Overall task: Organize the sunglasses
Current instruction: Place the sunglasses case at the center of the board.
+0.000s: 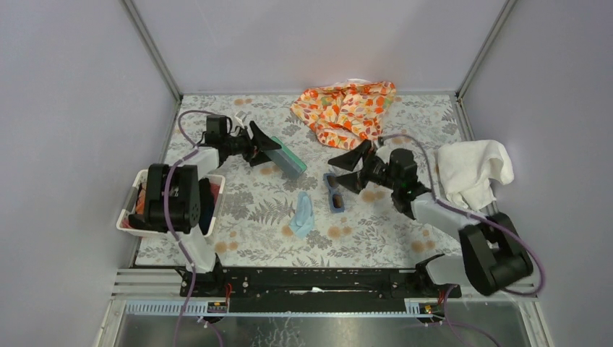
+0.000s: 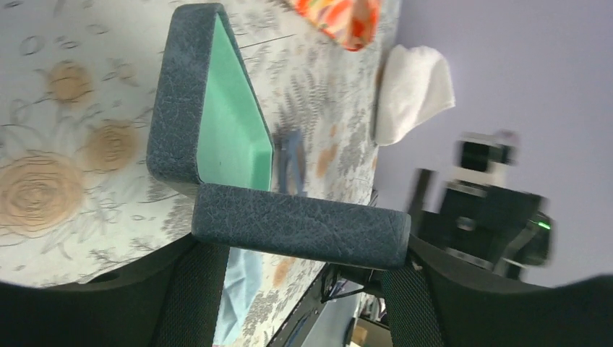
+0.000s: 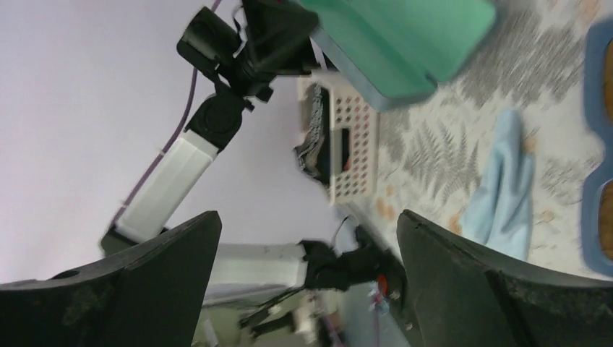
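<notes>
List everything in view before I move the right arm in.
sunglasses: one, blue frame with dark lenses, flat at table centre
case: one, dark grey with teal lining, open, in the left tool
cloth: one, light blue, left of the sunglasses
patterned fabric: one, orange, far edge
towel: one, white, right edge
basket: one, white, left edge
table: one, grey floral cover
left tool: one, black, shut on the case
right tool: one, black, open, right of the sunglasses

- Orange leaf-print cloth (image 1: 347,108) crumpled at floral worktop (image 1: 383,231) far edge.
- White towel (image 1: 471,170) bunched at right edge.
- Light blue cloth (image 1: 303,215) near the middle.
- Dark grey case (image 1: 288,159) open, green-lined.
- White perforated basket (image 1: 217,196) at left edge.
</notes>
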`<act>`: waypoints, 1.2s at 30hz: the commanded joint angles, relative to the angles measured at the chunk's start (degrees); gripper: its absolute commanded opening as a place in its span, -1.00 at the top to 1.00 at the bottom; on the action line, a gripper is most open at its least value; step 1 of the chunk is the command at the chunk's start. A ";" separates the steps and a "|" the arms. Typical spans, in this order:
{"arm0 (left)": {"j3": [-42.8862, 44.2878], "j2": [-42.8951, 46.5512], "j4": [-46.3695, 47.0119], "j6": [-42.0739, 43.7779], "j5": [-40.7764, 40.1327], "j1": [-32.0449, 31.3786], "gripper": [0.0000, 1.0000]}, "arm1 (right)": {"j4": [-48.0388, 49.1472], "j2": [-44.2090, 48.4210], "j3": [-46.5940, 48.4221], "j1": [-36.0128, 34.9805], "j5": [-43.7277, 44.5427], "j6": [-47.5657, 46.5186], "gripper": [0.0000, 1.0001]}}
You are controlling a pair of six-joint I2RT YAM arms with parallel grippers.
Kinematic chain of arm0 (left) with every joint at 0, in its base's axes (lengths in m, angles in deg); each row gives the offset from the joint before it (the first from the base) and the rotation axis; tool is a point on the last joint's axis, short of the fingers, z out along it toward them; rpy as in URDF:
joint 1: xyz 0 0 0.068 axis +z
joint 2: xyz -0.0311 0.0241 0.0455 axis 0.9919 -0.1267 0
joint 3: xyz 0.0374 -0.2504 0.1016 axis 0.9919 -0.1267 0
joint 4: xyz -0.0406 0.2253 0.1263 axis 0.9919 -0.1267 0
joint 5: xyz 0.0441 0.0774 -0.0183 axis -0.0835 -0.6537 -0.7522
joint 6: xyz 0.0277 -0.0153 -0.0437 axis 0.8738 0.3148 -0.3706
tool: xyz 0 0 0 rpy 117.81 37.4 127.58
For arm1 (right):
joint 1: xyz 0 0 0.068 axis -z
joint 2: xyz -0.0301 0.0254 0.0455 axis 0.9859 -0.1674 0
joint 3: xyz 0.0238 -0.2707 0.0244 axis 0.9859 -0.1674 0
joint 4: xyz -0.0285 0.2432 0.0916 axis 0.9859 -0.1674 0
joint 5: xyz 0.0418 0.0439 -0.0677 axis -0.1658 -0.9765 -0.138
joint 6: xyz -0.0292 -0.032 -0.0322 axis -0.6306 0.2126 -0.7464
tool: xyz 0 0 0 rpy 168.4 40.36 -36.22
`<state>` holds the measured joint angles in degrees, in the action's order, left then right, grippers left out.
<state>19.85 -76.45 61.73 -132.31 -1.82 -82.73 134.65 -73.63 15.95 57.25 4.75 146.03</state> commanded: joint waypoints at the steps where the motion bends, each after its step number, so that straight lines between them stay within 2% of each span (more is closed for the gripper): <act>1: 6.51 -4.69 -11.03 7.15 -1.67 -1.13 1.00 | -43.16 11.34 12.98 0.51 13.46 -29.51 -0.99; 3: 9.96 -6.77 -15.37 10.34 -3.43 -2.36 1.00 | -50.94 14.40 16.36 0.53 18.69 -34.54 -0.99; 6: 15.28 -10.24 -21.57 14.58 -5.70 -4.35 1.00 | -56.15 16.82 19.23 0.93 22.16 -38.42 -0.99; 14: 22.05 -18.95 -28.85 18.04 -6.09 -4.75 1.00 | -58.32 18.41 18.42 1.01 24.17 -39.69 -0.99; 23: 27.28 -23.58 -32.42 18.05 -9.50 -4.74 -0.38 | -61.19 20.54 18.49 1.01 26.47 -41.74 -0.99; 25: 27.74 -23.00 -32.50 17.57 -10.86 -4.73 -0.54 | -61.45 20.80 18.36 1.02 26.74 -41.95 -0.99; 29: 29.03 -22.01 -33.05 17.07 -12.95 -4.74 -0.70 | -61.61 21.02 18.25 0.97 26.76 -42.27 -0.99; 31: 29.56 -21.75 -33.44 17.08 -13.83 -4.74 -0.88 | -61.56 20.97 18.23 1.00 26.74 -42.37 -0.99; 36: 29.69 -21.43 -33.92 17.15 -15.15 -4.72 -0.96 | -61.48 20.75 18.31 1.07 26.56 -42.71 -0.99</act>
<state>48.15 -98.52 29.57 -116.00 -14.28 -87.21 73.49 -53.65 34.11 58.04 30.13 104.55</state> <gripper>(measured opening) 0.971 0.994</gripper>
